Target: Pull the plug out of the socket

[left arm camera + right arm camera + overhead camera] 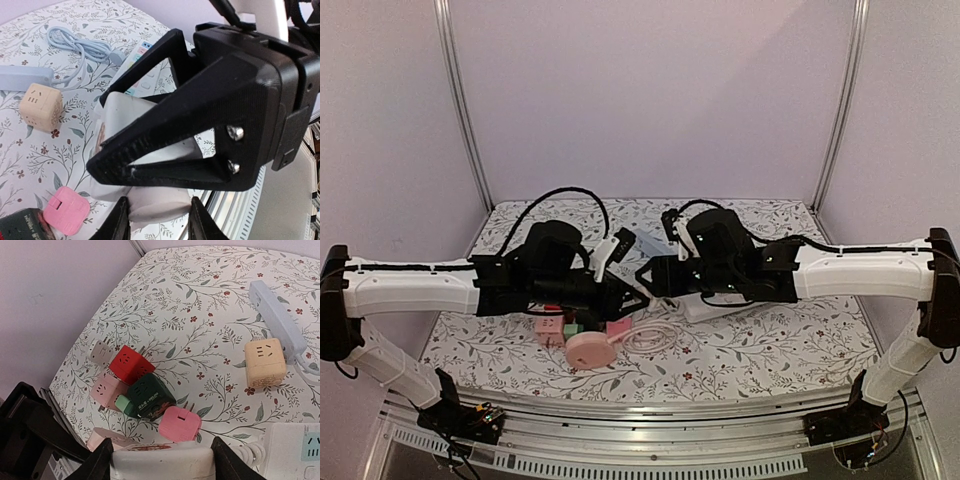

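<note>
Grip first: R gripper [102, 131] has its jaws clamped on white block [150, 127], and L gripper [160, 222] pinches pale rounded piece [160, 206] just under it. So the plug-and-socket pair sits between the two arms, over the front-middle of the floral table [770, 350]. Can't tell which half is plug & which is socket. Judgement: the halves look not yet parted, so the step in hand is the separation. To do it well, pull straight along the pin axis w/ no twist, one arm braced while the other backs off. A skewed pull could jam the pins or let the block slip. Spare cubes, e.g. pink cube [180, 423], lie below.
</note>
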### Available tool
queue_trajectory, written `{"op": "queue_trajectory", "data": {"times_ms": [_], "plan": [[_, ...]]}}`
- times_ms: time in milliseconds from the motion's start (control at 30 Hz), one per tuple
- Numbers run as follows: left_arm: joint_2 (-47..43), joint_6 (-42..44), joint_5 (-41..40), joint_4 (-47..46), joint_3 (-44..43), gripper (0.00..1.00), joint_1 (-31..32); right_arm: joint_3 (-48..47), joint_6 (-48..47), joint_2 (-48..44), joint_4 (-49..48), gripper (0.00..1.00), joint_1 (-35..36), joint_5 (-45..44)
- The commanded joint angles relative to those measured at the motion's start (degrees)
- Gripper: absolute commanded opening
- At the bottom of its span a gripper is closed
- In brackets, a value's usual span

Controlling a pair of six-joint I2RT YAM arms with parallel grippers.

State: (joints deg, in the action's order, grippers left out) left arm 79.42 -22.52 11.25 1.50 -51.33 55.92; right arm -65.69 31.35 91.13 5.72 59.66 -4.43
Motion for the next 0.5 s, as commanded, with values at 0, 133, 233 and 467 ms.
{"op": "queue_trajectory", "data": {"times_ms": [0,133,233,467], "plan": [[0.65,-0.07,-7.47,0.17,-1.33,0.0,0.52,-0.98,5.37,-2.58,2.24,0.2,0.28,-6.0],[2.04,0.65,-13.57,0.37,-1.67,0.0,5.05,-1.7,9.55,-2.2,4.29,0.2,-1.92,-6.71],[2.42,0.55,-15.51,0.32,-1.67,0.0,6.74,-2.63,9.8,-1.73,5.82,0.2,-3.3,-7.37],[1.49,-0.25,-14.3,0.92,-1.67,0.0,6.19,-3.08,6.29,-1.78,3.92,0.2,-3.95,-2.97]]}}
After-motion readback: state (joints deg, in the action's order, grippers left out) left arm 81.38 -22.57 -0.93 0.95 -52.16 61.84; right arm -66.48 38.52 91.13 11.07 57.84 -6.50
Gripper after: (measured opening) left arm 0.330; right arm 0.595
